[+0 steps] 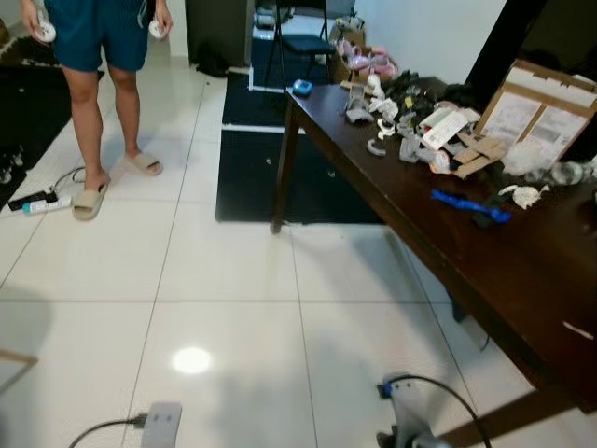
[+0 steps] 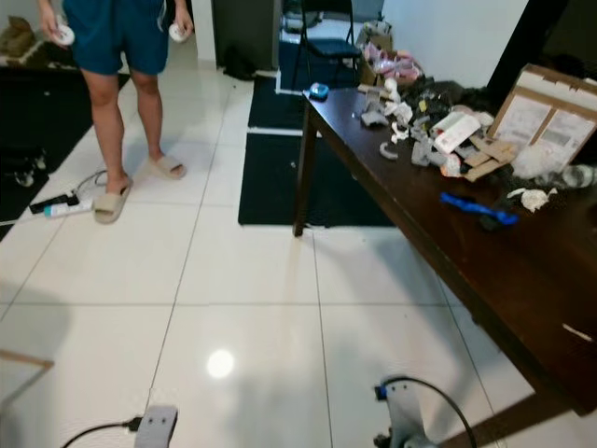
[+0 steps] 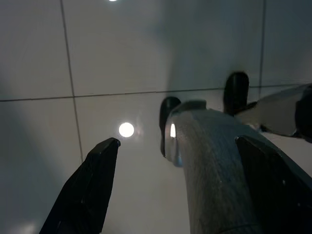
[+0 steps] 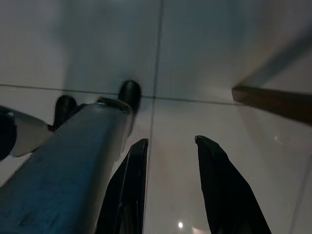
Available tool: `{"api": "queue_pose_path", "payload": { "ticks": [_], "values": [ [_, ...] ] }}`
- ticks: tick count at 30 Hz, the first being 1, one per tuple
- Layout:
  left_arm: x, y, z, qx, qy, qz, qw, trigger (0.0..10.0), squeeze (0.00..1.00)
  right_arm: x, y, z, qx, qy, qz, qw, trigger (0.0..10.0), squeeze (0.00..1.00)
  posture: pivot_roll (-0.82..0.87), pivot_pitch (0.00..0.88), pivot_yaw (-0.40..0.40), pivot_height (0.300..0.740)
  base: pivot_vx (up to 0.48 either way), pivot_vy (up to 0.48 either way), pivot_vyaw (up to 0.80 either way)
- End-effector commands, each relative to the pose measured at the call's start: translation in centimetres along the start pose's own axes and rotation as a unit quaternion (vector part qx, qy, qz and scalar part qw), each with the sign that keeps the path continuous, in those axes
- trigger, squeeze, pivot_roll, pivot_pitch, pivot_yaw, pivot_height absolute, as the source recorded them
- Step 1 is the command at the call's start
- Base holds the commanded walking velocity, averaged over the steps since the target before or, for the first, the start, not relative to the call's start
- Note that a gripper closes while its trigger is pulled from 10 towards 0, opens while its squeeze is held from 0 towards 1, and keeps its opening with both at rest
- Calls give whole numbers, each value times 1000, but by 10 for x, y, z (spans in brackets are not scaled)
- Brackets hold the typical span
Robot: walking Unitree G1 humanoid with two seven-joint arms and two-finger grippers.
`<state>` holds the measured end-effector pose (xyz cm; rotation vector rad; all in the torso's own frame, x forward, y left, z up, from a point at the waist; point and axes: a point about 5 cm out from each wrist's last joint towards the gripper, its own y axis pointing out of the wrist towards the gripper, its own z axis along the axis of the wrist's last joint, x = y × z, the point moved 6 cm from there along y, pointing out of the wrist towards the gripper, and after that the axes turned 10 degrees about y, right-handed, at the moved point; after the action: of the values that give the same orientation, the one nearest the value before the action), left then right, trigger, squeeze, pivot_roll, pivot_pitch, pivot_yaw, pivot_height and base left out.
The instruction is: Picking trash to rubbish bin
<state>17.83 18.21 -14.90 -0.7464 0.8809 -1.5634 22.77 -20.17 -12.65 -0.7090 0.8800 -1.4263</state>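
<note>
A dark wooden table (image 1: 522, 280) stands on my right and carries scattered trash: a crumpled white paper (image 1: 524, 194), a blue strip (image 1: 469, 205), cardboard scraps (image 1: 476, 154) and several white plastic bits (image 1: 392, 126). Both arms hang low over the white tiled floor, beside my own legs. My left gripper (image 3: 178, 140) is open wide, with only floor and leg behind it. Open too is my right gripper (image 4: 171, 140), its fingers (image 4: 222, 190) a small gap apart and holding nothing. The table's trash is well ahead of and above both grippers.
A person (image 1: 103, 56) in blue shorts and sandals stands at the far left, holding white controllers. A power strip and cables (image 1: 37, 199) lie by their feet. A black rug (image 1: 270, 168) lies beyond the table leg (image 1: 283, 168), with a chair (image 1: 298, 42) behind. A cardboard box (image 1: 541, 112) leans at the table's back.
</note>
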Motion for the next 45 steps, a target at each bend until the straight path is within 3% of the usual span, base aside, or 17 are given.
{"api": "queue_pose_path", "payload": {
  "ticks": [1, 45],
  "values": [
    [11, -1, -16, -24, -2, -16, 1000, 10000, 0, 4, -1, -1, -4, -2, -4, 1000, 10000, 0, 133, 86, -97, 740, 311, 0, 0],
    [9, -1, -14, -20, -8, -14, 1000, 10000, 0, 5, -1, -9, -14, 13, -10, 1000, 10000, 0, 138, 90, -89, 740, 304, 0, 0]
  ]
}}
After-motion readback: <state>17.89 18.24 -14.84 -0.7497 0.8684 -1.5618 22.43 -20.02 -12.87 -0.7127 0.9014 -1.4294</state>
